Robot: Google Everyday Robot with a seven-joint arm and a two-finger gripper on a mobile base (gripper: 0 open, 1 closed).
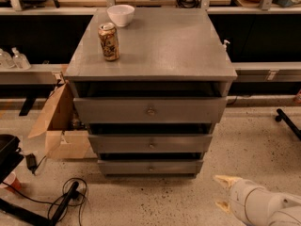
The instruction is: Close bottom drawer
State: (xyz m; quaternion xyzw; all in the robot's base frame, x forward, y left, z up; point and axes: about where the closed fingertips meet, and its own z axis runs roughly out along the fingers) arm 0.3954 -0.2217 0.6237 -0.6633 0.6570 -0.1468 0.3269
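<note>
The grey cabinet (155,46) has three drawer fronts, each with a dark gap above it. The bottom drawer (150,167) is the narrowest and shortest front, with a tiny round knob (151,168), and stands slightly pulled out just above the floor. My gripper (222,192) is white. It hovers low over the floor at the bottom right, to the right of and in front of the bottom drawer, not touching it. Its two fingers (225,180) point left and are spread apart, holding nothing.
A drink can (109,41) and a white bowl (121,14) stand on the cabinet top. An open cardboard box (59,121) sits against the cabinet's left side. Cables (70,197) lie on the floor at the left. A black chair leg (288,122) is at the right.
</note>
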